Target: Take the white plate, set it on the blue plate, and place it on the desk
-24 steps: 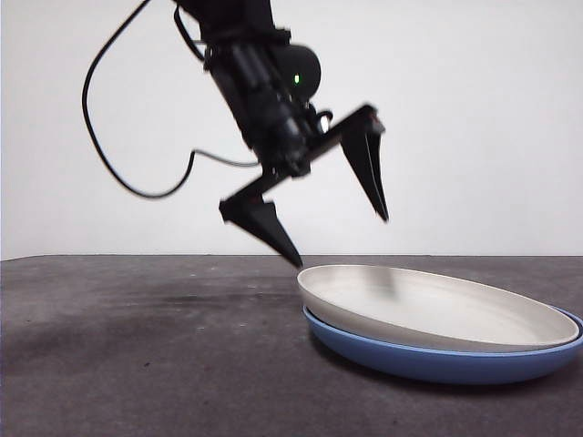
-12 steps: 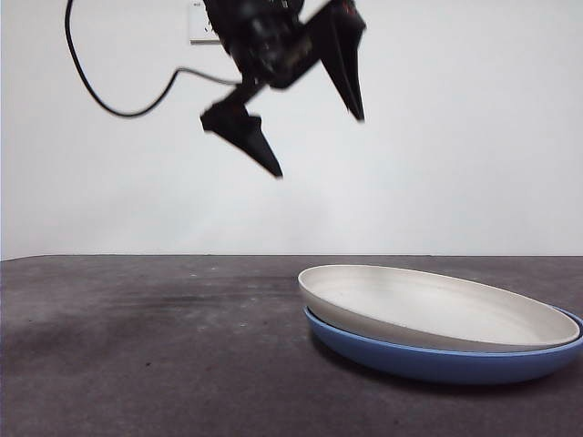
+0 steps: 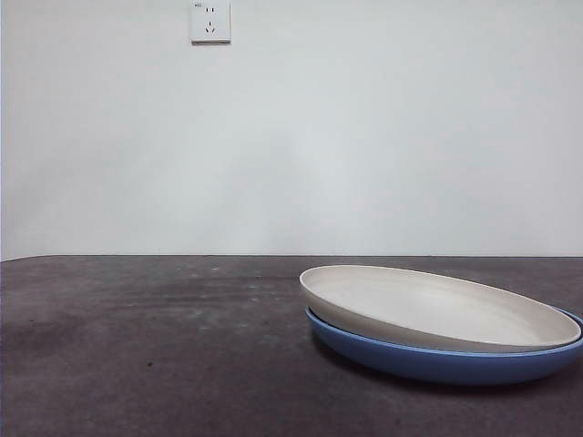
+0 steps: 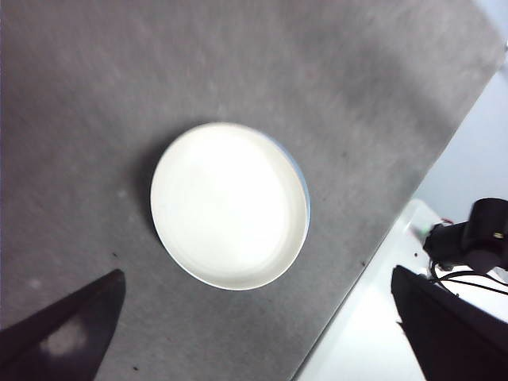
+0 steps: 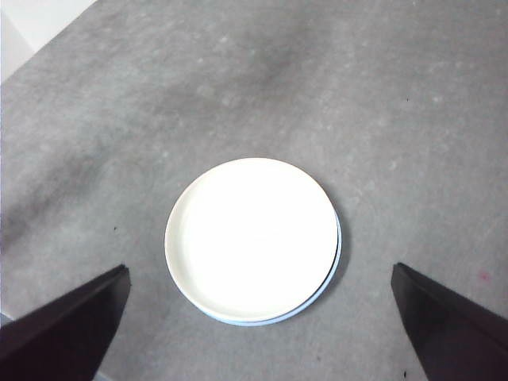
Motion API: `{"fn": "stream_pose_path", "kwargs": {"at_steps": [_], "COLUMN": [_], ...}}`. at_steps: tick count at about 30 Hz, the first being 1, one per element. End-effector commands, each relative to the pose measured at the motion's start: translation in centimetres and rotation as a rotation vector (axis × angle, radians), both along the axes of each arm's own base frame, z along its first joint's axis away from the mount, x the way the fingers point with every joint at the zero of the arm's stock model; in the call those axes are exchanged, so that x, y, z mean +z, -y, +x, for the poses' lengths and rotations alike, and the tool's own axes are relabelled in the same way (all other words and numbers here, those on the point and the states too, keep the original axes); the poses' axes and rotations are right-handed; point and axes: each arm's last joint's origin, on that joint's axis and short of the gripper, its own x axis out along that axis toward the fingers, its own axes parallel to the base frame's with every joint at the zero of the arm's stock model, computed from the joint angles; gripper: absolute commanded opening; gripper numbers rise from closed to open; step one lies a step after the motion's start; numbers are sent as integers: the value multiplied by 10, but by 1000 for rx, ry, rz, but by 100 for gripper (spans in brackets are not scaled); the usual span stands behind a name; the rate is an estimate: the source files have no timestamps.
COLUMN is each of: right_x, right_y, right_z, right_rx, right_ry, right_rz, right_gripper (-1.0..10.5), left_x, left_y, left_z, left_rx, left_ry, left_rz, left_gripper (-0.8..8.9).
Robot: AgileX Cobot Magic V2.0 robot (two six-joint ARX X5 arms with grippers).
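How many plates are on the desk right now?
2, stacked: the white plate sits on top of the blue plate, which rests on the desk. No others in view.

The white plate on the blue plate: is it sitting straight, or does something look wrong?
The white plate rests on the blue plate, but off centre and a little tilted: a blue crescent shows on one side only. Nothing is spilled or broken. Both grippers hang open high above.

**Even light, blown-out plate**

Soft, even room light fills the front view, sharp throughout, with a thin shadow under the glossy blue plate [image 3: 437, 362]. From both wrist cameras the round off-white matte plate [image 5: 252, 238] glares featureless white; the left one looks slightly soft.
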Motion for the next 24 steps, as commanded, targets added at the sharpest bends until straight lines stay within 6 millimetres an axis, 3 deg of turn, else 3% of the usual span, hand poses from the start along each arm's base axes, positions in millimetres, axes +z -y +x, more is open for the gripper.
{"fn": "stream_pose_path", "kwargs": {"at_steps": [1,4,8,15,24], "right_x": [6,6,4,0,-13], "right_y": [-1,-1,-3,-6,-13], "right_z": [3,9,18,38,73], "right_rx": [-8,-7,-2,6,46], "right_ry": [17,-4,-41,-114,-266], "right_rz": [16,14,11,-2,6], "right_gripper": [567,567,567,567,567], "left_x": [13,25,23,0,-37], "left_y": [-14,-33,-57,-95,-123], "left_z": [-20,-45,-78,-124,-164], "left_rx": [0,9,38,87,127], "left_ry": [53,107,143,208,293], "left_rz": [17,8,35,60,-35], "left_gripper": [658,658,658,658,658]}}
